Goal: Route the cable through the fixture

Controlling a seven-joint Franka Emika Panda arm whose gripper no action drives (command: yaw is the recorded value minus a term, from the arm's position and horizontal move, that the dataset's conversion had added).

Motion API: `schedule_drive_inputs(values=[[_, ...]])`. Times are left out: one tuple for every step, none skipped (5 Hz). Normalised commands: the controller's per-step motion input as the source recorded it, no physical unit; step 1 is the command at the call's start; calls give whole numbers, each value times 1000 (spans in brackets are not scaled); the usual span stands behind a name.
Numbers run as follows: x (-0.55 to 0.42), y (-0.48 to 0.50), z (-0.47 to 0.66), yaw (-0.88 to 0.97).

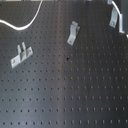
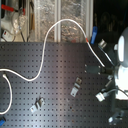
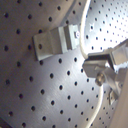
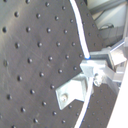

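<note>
The gripper (image 3: pixel 100 67) is seen in both wrist views closed on the cable (image 3: pixel 80 35), which is pinched between the metal fingers (image 4: pixel 97 67) and runs on past them in both directions. Just beside the fingertips, a small metal bracket (image 3: pixel 55 41) is bolted to the perforated board (image 3: pixel 30 90); the cord is seen passing close to its upright end, though whether it is already seated cannot be told.

Farther out, in the second exterior view, the cable (image 2: pixel 50 37) is carried away from the gripper (image 2: pixel 95 69) in a high arc and dropped toward the second exterior view's left edge. Two more brackets (image 2: pixel 76 87) (image 2: pixel 37 105) stand well apart from the tool and are not touched by the cord.

The step in hand is judged to be seating the cord in the nearest bracket. It would be done well if the grip were kept firm, the cord lowered squarely over the slot, and slack preserved so that nothing is dragged taut against the bracket's edge.
</note>
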Motion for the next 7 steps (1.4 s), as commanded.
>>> schedule_drive_inputs(values=[[263, 145, 155, -340], [0, 3, 0, -20], [-10, 118, 350, -97], [-21, 212, 363, -183], [-22, 106, 223, 23], [-127, 68, 250, 0], [-181, -11, 264, 0]])
